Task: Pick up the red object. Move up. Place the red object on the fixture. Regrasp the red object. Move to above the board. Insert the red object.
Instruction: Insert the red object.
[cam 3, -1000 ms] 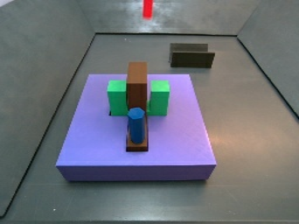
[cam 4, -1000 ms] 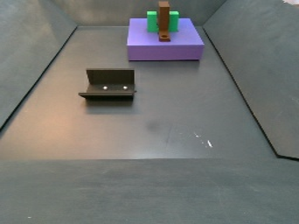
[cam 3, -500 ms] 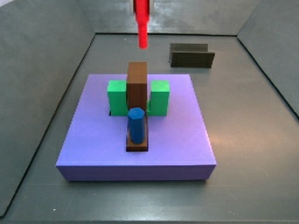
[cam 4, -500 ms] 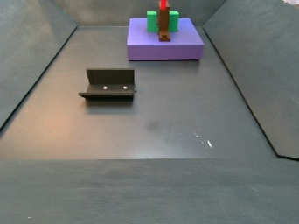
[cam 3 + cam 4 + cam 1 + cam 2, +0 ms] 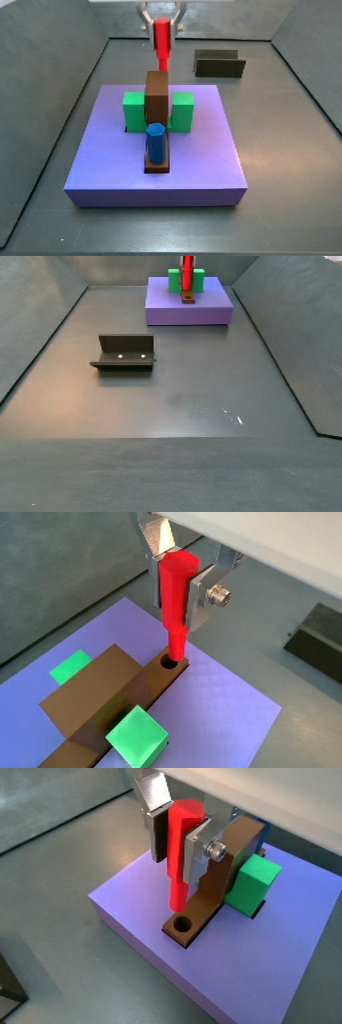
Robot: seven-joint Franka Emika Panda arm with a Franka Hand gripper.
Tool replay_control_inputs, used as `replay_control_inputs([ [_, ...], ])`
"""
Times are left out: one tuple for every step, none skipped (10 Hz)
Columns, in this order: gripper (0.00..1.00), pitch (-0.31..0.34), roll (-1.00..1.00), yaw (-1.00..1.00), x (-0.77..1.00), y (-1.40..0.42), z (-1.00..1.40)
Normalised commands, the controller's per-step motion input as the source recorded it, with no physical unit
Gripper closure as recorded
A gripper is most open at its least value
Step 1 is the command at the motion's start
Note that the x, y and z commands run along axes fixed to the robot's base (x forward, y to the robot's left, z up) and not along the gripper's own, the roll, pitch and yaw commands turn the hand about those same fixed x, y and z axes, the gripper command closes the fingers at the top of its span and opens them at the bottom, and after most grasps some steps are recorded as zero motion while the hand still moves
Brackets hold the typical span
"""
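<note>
One gripper is recorded above the board, its flat silver fingers pinched on the upper end of the red object. The red object is held upright, a long peg in both wrist views, with its lower tip directly over a round hole at the near end of the brown slab; whether the tip has entered the hole cannot be told. In a side view the gripper is seen at 12 o'clock of the board, the red object hanging down to the far end of the brown slab.

Two green blocks are carried on the board, one on either side of the brown slab. One blue cylinder is stood upright at the slab's 6 o'clock end.

One fixture is set on the grey floor at about 1 o'clock of the board, well apart from it. In a side view the fixture is shown empty, with the board far behind it.
</note>
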Motion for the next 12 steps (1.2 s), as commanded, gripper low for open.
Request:
replay_control_inputs([
  [1.0,0.009,-0.06,-0.04,0.0,0.0,-0.27],
  [1.0,0.0,-0.08,-0.03,0.0,0.0,-0.24],
  [1.0,0.0,-0.09,-0.02,0.0,0.01,-0.23],
  [1.0,0.0,-0.08,-0.01,0.0,0.09,-0.24],
  [1.0,0.0,-0.14,-0.07,-0.1,0.19,-0.11],
  [1.0,0.0,-0.18,-0.05,-0.08,0.11,0.0],
  [1.0,-0.01,-0.16,0.0,0.0,0.02,-0.01],
  [1.0,-0.001,-0.16,0.0,0.0,0.0,-0.03],
  [1.0,0.0,-0.18,0.0,0.0,0.0,0.0],
  [1.0,-0.019,-0.16,0.0,-0.08,0.0,0.0],
  [1.0,-0.043,-0.16,0.0,-0.12,0.0,0.0],
  [1.0,-0.077,-0.18,0.02,-0.05,0.0,0.0],
])
